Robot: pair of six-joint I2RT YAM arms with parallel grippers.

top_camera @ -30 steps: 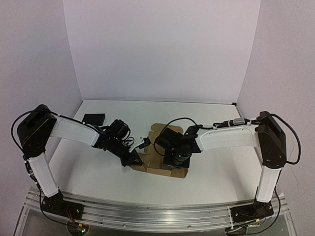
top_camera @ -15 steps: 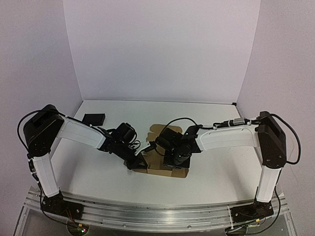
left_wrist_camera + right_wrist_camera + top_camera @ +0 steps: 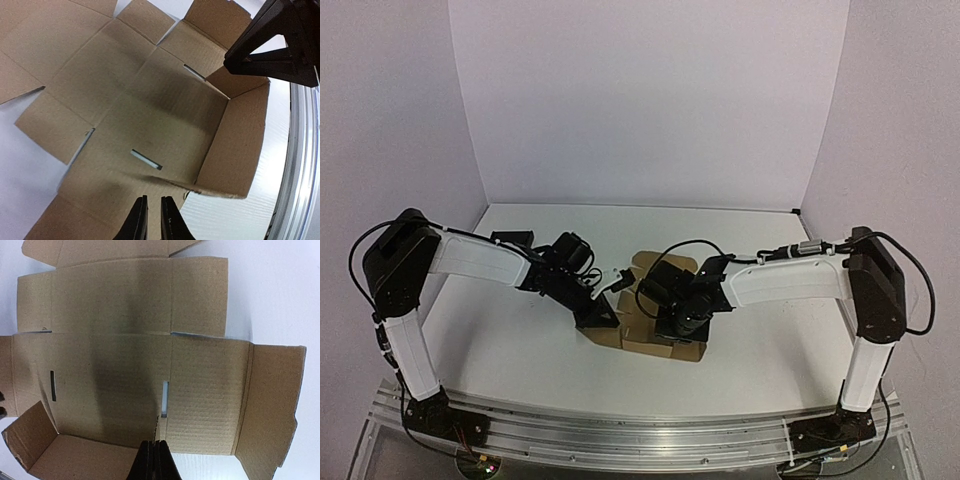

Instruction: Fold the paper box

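Left gripper [image 3: 152, 201]: fingers nearly together with a thin slit between them. Cannot tell whether they pinch anything. The tips sit against a cardboard flap just ahead, which tilts up toward the wrist. Beyond the flap is the slotted base panel of the paper box [image 3: 165, 115]. To this gripper's right a side wall [image 3: 237, 145] stands upright, its corner tab turned inward.

Right gripper [image 3: 154, 447]: fingers pressed together on a thin cardboard edge, tips down at the near edge of the base panel, beside the fold. The farther flaps lie flat on the table [image 3: 280, 290].

The box lies under and between both grippers. A small black block [image 3: 510, 240] sits behind the left arm, well apart from the box.

Judged step: raising the walls, early on, with one wall up and the rest flat. The right gripper seems to hold the raised wall by its corner tab while the left works its flap. Next, the left likely needs to swing that flap upright along its crease, with the raised wall held so the sheet cannot slide.
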